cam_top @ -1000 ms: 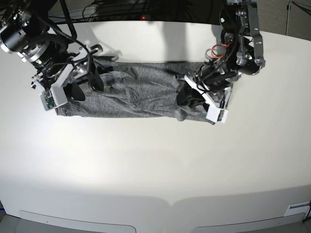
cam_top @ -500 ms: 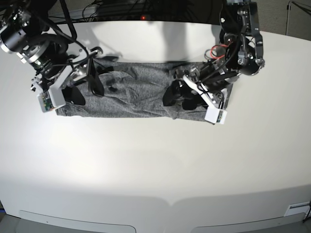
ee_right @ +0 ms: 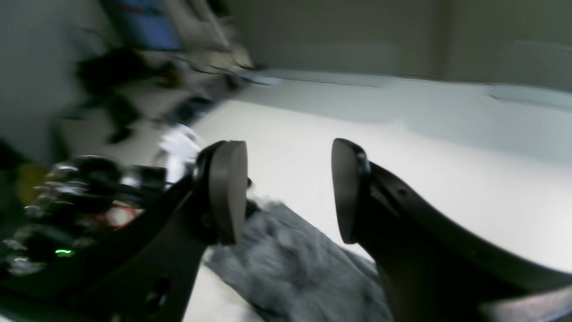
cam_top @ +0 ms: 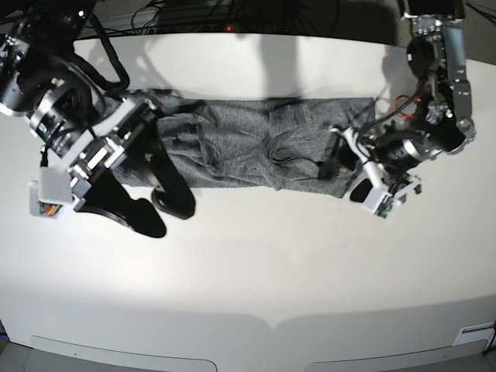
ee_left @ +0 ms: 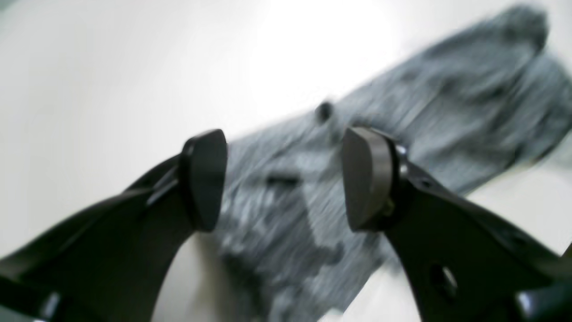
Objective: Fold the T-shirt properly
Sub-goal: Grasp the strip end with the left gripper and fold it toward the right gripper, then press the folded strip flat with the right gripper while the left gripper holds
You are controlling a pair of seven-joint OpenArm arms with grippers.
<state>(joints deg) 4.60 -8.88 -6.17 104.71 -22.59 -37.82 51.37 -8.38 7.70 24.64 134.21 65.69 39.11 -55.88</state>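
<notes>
The grey T-shirt (cam_top: 240,143) lies as a long crumpled band across the far half of the white table (cam_top: 248,279). My left gripper (cam_top: 343,178) hovers just off the band's right end, open, with nothing between its fingers. In the left wrist view the open left gripper (ee_left: 283,179) has blurred shirt fabric (ee_left: 447,112) below it. My right gripper (cam_top: 164,213) is lifted above the table in front of the shirt's left end, open and holding nothing. The right wrist view shows the right gripper (ee_right: 288,192) with the shirt (ee_right: 290,264) lying beneath it.
Dark cables (cam_top: 194,12) run behind the table's far edge. The other arm's wrist with red wiring (ee_right: 111,214) shows at the left of the right wrist view. Bare white tabletop stretches from the shirt to the near edge.
The left gripper has opened, let go of the shirt's right end and drawn back to the right. The right gripper has lifted off the left end and swung toward the table's front.
</notes>
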